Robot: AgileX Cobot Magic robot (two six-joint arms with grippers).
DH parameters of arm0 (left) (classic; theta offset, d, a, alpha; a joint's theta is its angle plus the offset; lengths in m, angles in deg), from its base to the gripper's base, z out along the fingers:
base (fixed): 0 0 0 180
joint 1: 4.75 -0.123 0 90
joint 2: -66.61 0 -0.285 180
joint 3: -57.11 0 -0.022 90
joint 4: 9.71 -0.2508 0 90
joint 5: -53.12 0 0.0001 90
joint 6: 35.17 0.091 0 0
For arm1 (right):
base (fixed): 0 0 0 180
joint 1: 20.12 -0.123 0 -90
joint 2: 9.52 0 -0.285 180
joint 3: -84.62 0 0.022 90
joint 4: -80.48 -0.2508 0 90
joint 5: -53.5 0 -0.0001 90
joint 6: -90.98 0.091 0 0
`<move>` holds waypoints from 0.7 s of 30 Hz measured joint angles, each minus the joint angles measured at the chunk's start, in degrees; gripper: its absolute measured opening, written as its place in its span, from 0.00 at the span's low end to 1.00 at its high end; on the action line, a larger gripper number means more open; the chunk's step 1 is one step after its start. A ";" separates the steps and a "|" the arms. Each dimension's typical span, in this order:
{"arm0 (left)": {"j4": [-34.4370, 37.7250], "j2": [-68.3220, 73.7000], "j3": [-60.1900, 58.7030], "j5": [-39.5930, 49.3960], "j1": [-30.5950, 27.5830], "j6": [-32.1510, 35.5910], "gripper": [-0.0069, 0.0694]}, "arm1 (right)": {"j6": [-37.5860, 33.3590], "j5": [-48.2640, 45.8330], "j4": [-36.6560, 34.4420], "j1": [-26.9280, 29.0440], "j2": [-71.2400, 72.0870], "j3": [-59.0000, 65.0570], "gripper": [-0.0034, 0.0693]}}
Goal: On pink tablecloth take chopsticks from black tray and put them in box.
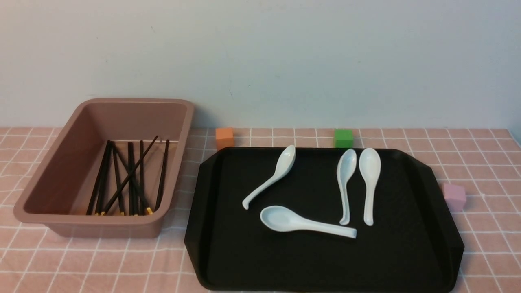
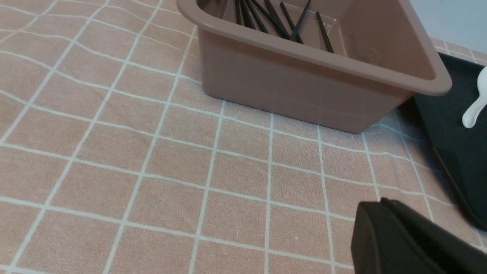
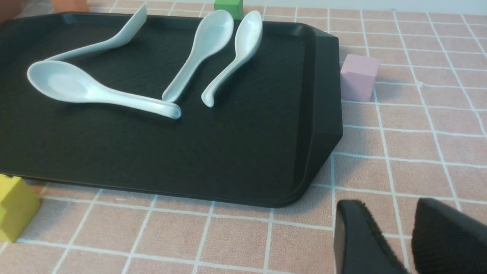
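The pink tablecloth (image 1: 488, 228) covers the table. The box (image 1: 61, 171) stands at the left with several black chopsticks (image 1: 130, 179) lying inside it. The black tray (image 1: 285, 260) lies at the centre right and holds only white spoons (image 1: 305, 221); no chopsticks show on it. Neither gripper shows in the front view. In the left wrist view my left gripper (image 2: 380, 207) is shut and empty over the cloth, in front of the box (image 2: 296, 83). In the right wrist view my right gripper (image 3: 388, 209) is open and empty over the cloth, beside the tray's (image 3: 190, 152) near right corner.
An orange cube (image 1: 224, 134) and a green cube (image 1: 343, 138) sit behind the tray. A pink cube (image 1: 454, 196) sits at its right edge. A yellow cube (image 3: 13, 207) sits in front of the tray. A wall runs behind the table.
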 joint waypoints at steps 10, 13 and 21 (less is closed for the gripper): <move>0.55 0.00 -0.05 0.00 0.00 0.00 0.08 | 0.00 0.00 0.00 0.00 0.00 0.00 0.38; 0.57 0.00 -0.05 0.00 0.00 0.00 0.08 | 0.00 0.00 0.00 0.00 0.00 0.00 0.38; 0.57 0.00 -0.10 0.00 0.00 0.00 0.09 | 0.00 0.00 0.00 0.00 0.00 0.00 0.38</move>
